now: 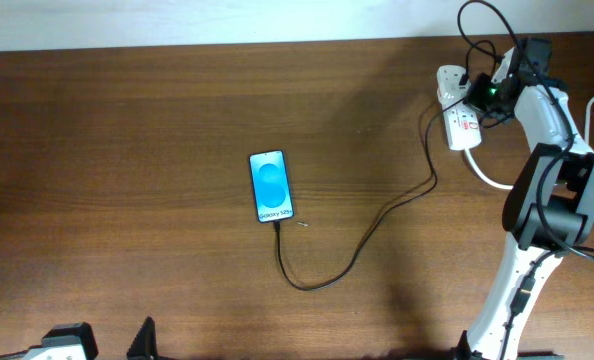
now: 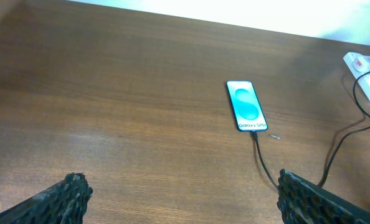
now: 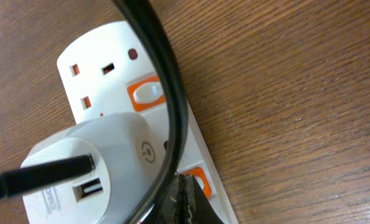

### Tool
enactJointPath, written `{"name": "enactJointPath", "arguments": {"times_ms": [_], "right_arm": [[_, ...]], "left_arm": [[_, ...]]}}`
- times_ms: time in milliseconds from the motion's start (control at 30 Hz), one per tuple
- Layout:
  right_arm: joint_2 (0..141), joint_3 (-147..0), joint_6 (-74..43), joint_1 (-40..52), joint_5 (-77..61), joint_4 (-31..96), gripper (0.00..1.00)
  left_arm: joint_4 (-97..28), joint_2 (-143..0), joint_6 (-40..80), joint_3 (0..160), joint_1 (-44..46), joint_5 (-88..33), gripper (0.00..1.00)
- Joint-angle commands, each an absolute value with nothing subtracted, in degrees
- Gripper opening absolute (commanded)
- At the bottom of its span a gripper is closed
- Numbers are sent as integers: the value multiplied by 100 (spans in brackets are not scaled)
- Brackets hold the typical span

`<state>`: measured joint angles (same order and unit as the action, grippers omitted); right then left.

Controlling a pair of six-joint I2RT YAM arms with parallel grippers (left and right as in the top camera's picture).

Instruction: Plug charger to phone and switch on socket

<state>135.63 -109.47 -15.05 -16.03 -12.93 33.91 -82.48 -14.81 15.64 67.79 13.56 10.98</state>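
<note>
Plainly, at the far right corner of the tabletop: the socket point(image 1: 461, 128) point(image 3: 104, 68), white and elongated, with orange-red switch marks and a thick white cord point(image 1: 487, 178) curling off toward the right edge. Directly above it, the right gripper point(image 1: 477, 98), angled down at the strip. From the right wrist view, two dark fingertips point(image 3: 186, 202), just beside the lower switch point(image 3: 202, 180), perhaps touching its edge; cannot tell for sure. That pincer stands shut, with both fingers in view. Nothing seen held in it.

Plugged into the strip beside that lower switch, a white adapter point(image 3: 104, 155), with the thin black lead of the charger point(image 3: 42, 175) point(image 1: 280, 248) coming out of it. From there, looping loosely across the right half of the tabletop toward the near edge and then back up to the phone point(image 1: 270, 186) point(image 2: 246, 106). Connector tip meeting the phone's near short edge. Phone flat near the middle of the tabletop, slightly left of centre, blue screen lit and facing up.

Down by the near left corner, the left gripper point(image 2: 185, 202), fingers point(image 2: 70, 198) spread wide, holding nothing, well apart from phone and lead
</note>
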Motion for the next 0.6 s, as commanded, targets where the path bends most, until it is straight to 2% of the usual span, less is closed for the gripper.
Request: {"name": "enactJointPath", "arguments": {"times_ms": [0, 567], "right_arm": [[13638, -10919, -1542, -1490, -1308, 3273, 4], [13990, -10919, -1494, -1194, -1500, 3465, 4]], "left_arm": [[-8232, -1441, 1623, 6748, 1385, 1144, 99], [-8228, -1444, 1623, 6748, 1385, 1144, 99]]}}
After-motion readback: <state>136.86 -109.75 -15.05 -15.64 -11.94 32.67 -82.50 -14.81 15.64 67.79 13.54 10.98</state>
